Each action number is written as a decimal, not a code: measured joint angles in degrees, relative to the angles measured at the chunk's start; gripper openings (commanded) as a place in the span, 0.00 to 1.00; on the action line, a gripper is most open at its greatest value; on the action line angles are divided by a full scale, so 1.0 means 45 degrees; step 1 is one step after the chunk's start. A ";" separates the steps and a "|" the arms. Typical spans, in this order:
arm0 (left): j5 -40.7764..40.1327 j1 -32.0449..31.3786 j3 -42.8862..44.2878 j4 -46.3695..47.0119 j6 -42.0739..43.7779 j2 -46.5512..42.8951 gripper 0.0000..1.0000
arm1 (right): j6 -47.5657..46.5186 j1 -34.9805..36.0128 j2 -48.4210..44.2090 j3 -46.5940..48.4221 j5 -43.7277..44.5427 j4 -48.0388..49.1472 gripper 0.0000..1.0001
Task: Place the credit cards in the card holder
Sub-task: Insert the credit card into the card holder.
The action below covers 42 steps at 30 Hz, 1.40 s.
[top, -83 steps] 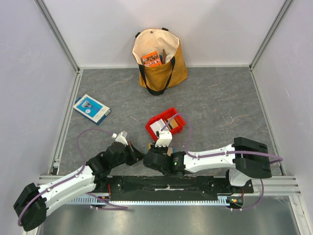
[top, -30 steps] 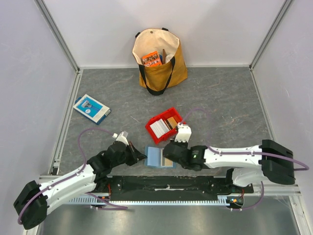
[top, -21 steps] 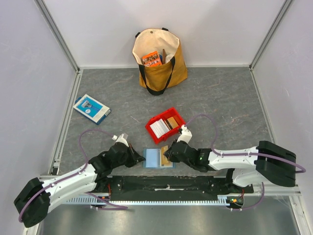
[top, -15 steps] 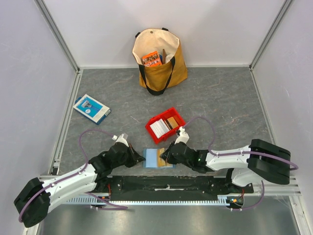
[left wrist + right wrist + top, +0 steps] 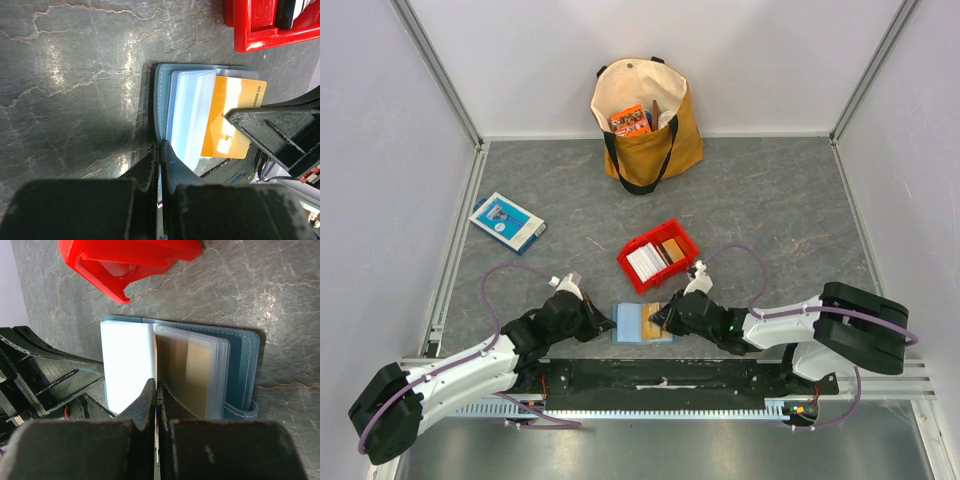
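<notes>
Right gripper (image 5: pixel 156 390): jaws closed, tips pinched, as far as we can tell, on the edge of one orange-tan card (image 5: pixel 232 120). That card lies on the right half of the holder (image 5: pixel 161 100), with one side tucked under the clear sleeves. The other side shows bare in the left wrist view, so we judge it not fully seated. Left gripper (image 5: pixel 160 150): jaws closed on the holder's left edge, apparently keeping it spread. The holder lies open and flat at the near middle of the table (image 5: pixel 770 200), between the two grippers and just near of the bin (image 5: pixel 250 40). We see another tan card in its sleeves, though the stacked leaves hide most pockets. The remaining cards (image 5: pixel 645 262), white and tan, stand in the bin. Off task are a bag (image 5: pixel 650 150) at the far wall and a box (image 5: pixel 507 221) far left. We reckon one card is mid-insertion and another is stowed. What is left is to push this one home, let go, then carry over the bin's lot.
</notes>
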 measured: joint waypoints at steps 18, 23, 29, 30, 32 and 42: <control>-0.0272 0.0000 -0.0005 -0.0087 0.0000 0.0024 0.02 | 0.0219 -0.0112 0.0889 -0.0282 -0.0534 0.1962 0.00; -0.0282 0.0000 -0.0005 -0.0087 0.0000 0.0024 0.02 | 0.0243 -0.0117 0.1273 -0.0291 -0.0539 0.2414 0.00; -0.0301 0.0000 -0.0015 -0.0078 0.0000 -0.0015 0.02 | -0.0083 -0.0437 0.1569 -0.0272 -0.0665 0.2900 0.00; -0.0301 0.0000 -0.0024 -0.0073 0.0000 -0.0044 0.02 | -0.0126 -0.0495 0.1569 -0.0272 -0.0685 0.2924 0.00; -0.0301 0.0000 -0.0078 -0.0039 0.0000 -0.0136 0.02 | -0.0151 -0.0583 0.1569 -0.0272 -0.0690 0.2968 0.00; -0.0311 0.0000 -0.0160 -0.0005 0.0000 -0.0238 0.02 | 0.0087 -0.0661 0.2501 -0.0282 -0.1137 0.4265 0.00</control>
